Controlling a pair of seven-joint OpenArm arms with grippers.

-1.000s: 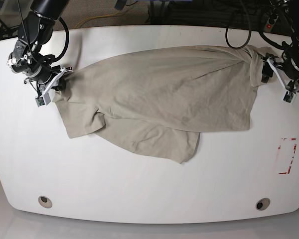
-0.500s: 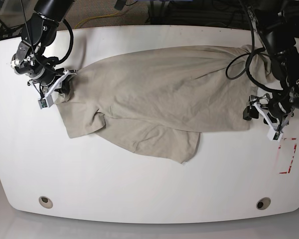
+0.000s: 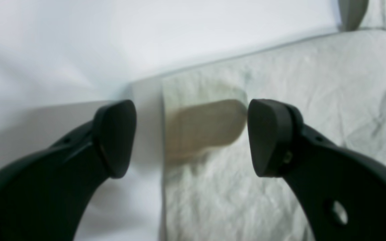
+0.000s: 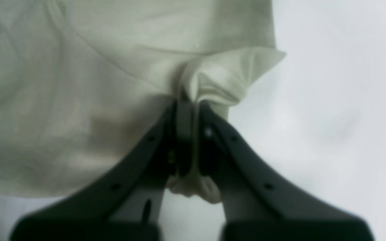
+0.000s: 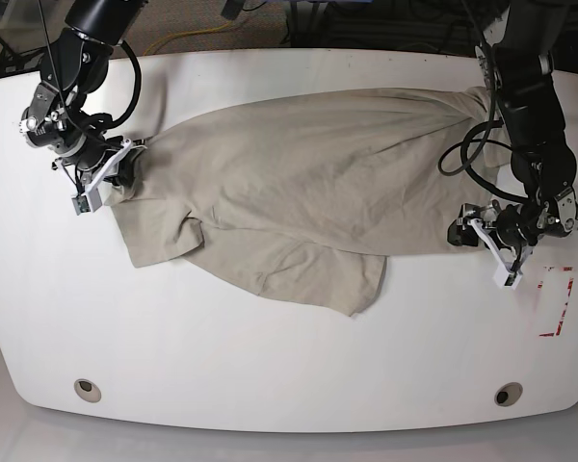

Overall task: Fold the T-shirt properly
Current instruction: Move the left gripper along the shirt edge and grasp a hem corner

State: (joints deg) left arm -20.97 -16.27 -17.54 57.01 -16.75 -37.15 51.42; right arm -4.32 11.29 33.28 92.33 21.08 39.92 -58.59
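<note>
The beige T-shirt [image 5: 318, 183] lies spread and wrinkled across the white table [image 5: 270, 356], with one flap hanging toward the front. My right gripper [image 5: 123, 168] is at the shirt's left edge. In the right wrist view it [image 4: 188, 110] is shut on a bunched fold of the T-shirt [image 4: 79, 83]. My left gripper [image 5: 472, 234] is low at the shirt's near right corner. In the left wrist view it [image 3: 192, 137] is open, and the T-shirt [image 3: 280, 67] corner lies flat between its fingers [image 3: 114, 137], with its edge running between them.
A red-marked rectangle [image 5: 557, 300] sits on the table right of the left gripper. Two round holes [image 5: 88, 390] [image 5: 507, 394] are near the table's front edge. Cables [image 5: 462, 164] hang from the arm over the shirt's right end.
My left arm has swung from the shirt's far right end down to its near right corner, jaws still open. The right gripper has shifted only slightly while holding the cloth.
</note>
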